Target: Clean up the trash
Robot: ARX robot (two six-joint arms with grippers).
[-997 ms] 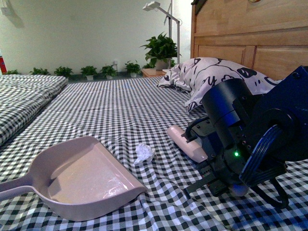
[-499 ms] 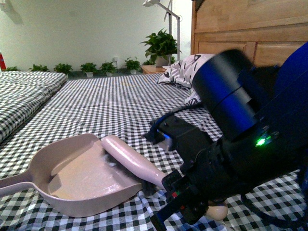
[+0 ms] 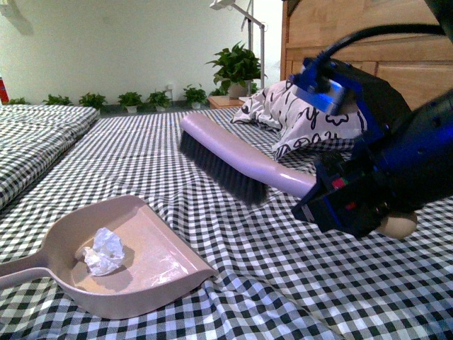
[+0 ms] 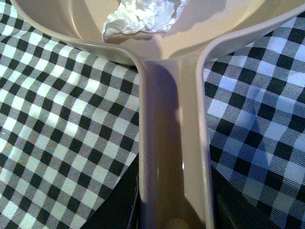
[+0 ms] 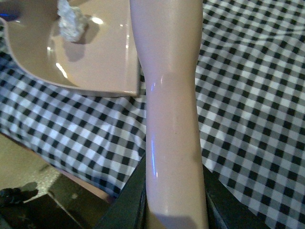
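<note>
1. White wad lies inside dustpan, beyond the left jaws.
2. Left gripper clamps the dustpan handle.
3. Right gripper grips brush, raised above checked sheet.

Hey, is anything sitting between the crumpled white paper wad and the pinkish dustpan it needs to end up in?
Nothing visible does: the crumpled white paper wad already lies inside the pinkish-beige plastic dustpan, and the brush is lifted clear above the checked bedsheet.
</note>
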